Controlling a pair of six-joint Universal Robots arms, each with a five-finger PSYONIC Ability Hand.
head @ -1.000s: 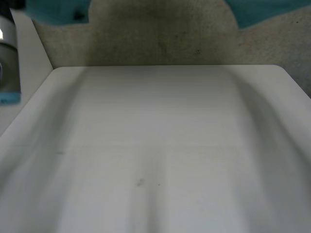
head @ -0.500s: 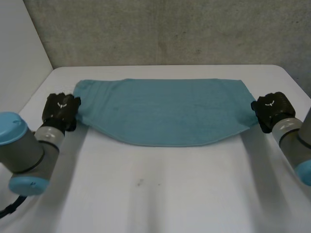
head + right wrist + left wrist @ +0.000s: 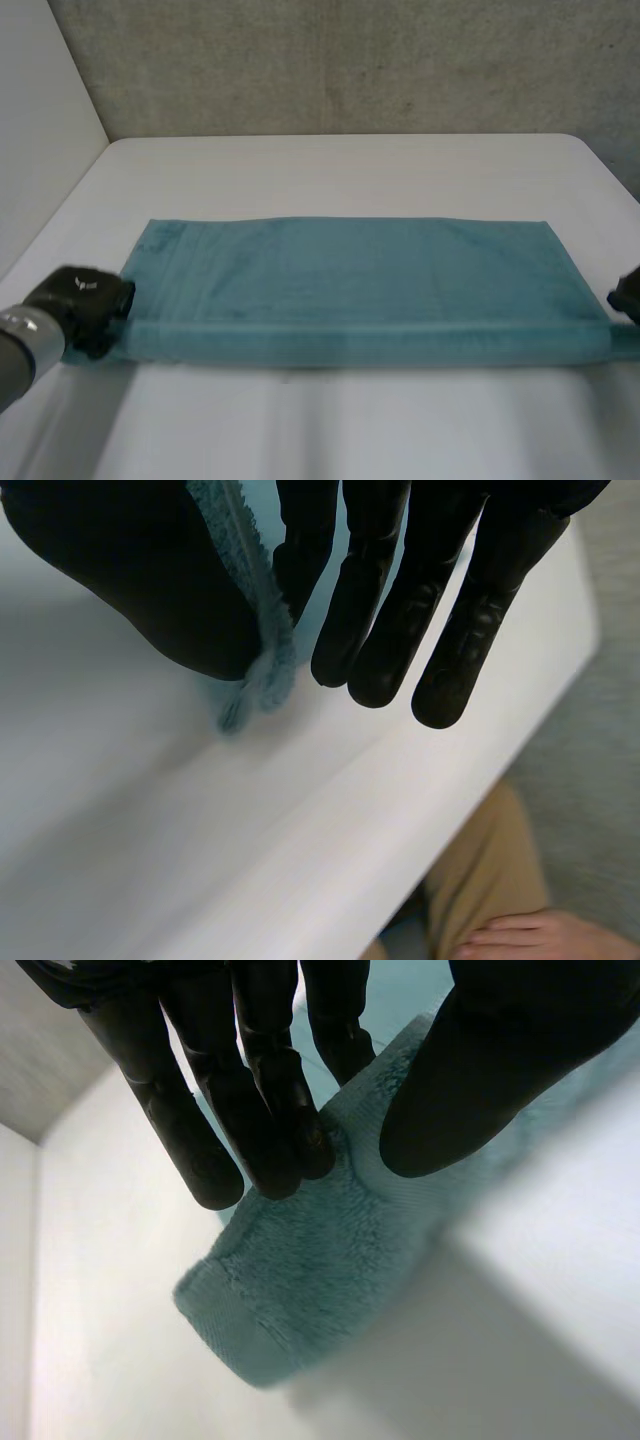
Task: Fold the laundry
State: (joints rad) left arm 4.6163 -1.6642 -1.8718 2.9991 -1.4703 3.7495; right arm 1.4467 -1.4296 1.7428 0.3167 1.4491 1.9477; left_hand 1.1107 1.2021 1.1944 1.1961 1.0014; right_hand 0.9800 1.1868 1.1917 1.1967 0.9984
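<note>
Our teal towel (image 3: pixel 350 270) now lies nearer and partly raised, left hand (image 3: pixel 85 305) and right hand (image 3: pixel 628 293) pinching its folded edge's ends.

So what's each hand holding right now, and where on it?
Both hold the teal towel: the left hand pinches its near left corner, the right hand its near right corner.

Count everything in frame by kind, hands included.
Teal towel: 1
Black hands: 2 (left hand, right hand)
White table: 1
Person: 1
Total: 5
</note>
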